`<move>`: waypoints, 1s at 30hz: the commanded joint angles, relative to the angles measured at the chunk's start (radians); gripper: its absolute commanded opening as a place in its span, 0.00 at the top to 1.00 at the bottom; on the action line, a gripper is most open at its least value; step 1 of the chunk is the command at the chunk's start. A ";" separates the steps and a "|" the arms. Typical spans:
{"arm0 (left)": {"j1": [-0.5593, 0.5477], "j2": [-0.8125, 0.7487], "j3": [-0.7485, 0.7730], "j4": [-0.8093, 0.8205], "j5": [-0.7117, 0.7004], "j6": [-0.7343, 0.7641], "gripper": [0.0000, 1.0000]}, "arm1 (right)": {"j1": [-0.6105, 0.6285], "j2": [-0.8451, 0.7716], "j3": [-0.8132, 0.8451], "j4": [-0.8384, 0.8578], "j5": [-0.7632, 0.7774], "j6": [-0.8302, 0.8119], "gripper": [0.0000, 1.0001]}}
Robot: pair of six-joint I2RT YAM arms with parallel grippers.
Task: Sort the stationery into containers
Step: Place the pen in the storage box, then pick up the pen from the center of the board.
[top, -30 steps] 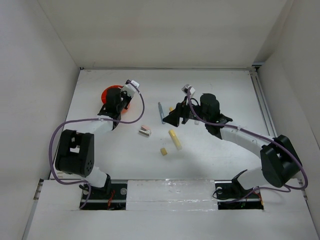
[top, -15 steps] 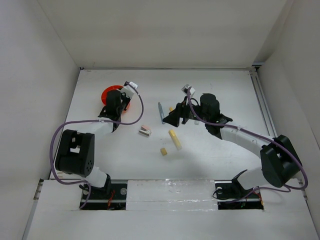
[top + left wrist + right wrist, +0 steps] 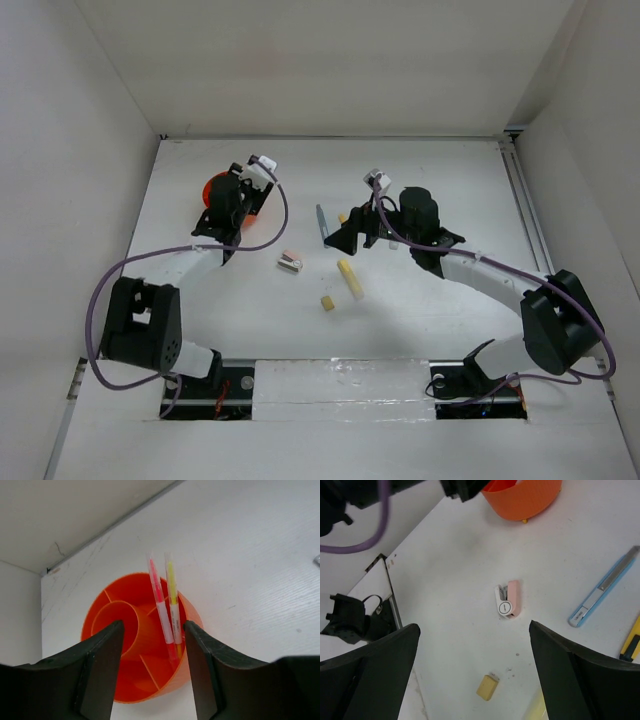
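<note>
- left wrist view: the left gripper (image 3: 152,626) is seen with its fingers spread apart and nothing pinched between them; beyond them the orange cup (image 3: 150,687) is stood on the white table (image 3: 260,555)
- a pink-red pen (image 3: 160,605) and a yellow pen (image 3: 172,597) are stood side by side in one outer compartment of the cup, leaned on its rim (their tips are raised above it)
- top external view: the cup is placed at the far left of the table and is partly hidden by the left gripper, which is held over it
- the right gripper (image 3: 473,626) is held wide open above the table; nothing is gripped
- under it a pink-grey block (image 3: 508,599) and a tan eraser (image 3: 488,686) are laid apart from each other; a grey-blue utility knife (image 3: 605,594) is laid to one side, and a pale yellow marker (image 3: 350,278) is laid near the eraser
</note>
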 commanded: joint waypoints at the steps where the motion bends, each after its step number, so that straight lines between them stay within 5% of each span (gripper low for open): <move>1: -0.011 -0.121 0.089 -0.028 0.031 -0.012 0.51 | -0.003 0.001 0.041 -0.044 0.069 -0.048 0.00; 6: -0.011 -0.221 0.206 -0.143 0.022 -0.061 0.39 | -0.003 0.001 0.073 -0.160 0.255 -0.106 0.00; 8: -0.011 -0.242 0.250 -0.169 -0.055 -0.145 0.00 | -0.003 0.001 0.098 -0.207 0.308 -0.132 0.00; 11: -0.011 -0.253 0.371 -0.259 -0.201 -0.263 0.00 | 0.006 0.024 0.141 -0.293 0.423 -0.167 0.00; 16: -0.011 -0.227 0.641 -0.601 -0.398 -0.725 0.00 | 0.017 0.084 0.220 -0.420 0.586 -0.198 0.00; 21: -0.011 -0.389 0.527 -0.638 -0.239 -0.954 0.00 | 0.017 0.109 0.254 -0.497 0.621 -0.218 0.00; 30: -0.011 -0.472 0.433 -0.803 -0.104 -0.985 0.00 | -0.002 0.089 0.231 -0.598 0.672 -0.227 0.00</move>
